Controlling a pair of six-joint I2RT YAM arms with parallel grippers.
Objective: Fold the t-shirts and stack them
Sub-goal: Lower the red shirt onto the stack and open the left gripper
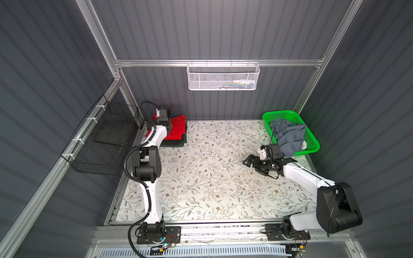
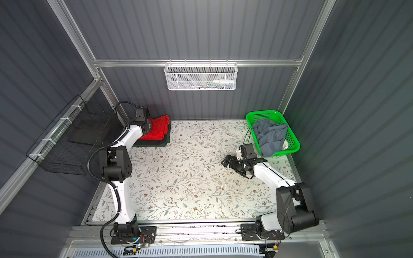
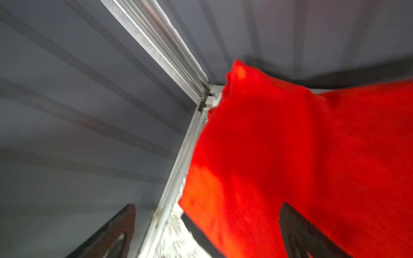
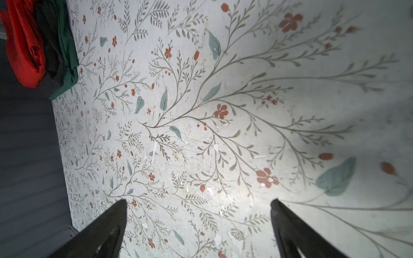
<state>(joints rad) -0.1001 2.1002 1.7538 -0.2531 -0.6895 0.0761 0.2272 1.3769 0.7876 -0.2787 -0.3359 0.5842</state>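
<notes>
Left gripper [image 3: 207, 205] spread wide, jaws well apart. The red t-shirt [image 3: 290, 145] lies just beyond them, one finger [image 3: 299, 232] dark against its cloth, the other against the grey wall [image 3: 67, 111]. Between them, a strip of floral table [image 3: 176, 236]; farther ahead, the aluminium post [image 3: 156, 51].

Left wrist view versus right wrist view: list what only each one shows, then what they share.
Only the left wrist view: the aluminium frame post meeting the corner of the floral table, and the left gripper, open, one finger in front of the red t-shirt. Only the right wrist view: the right gripper, open over a wide bare stretch of table, plus the dark green t-shirt at the bottom of the stack. Both: the red t-shirt, the floral table and the grey wall.
</notes>
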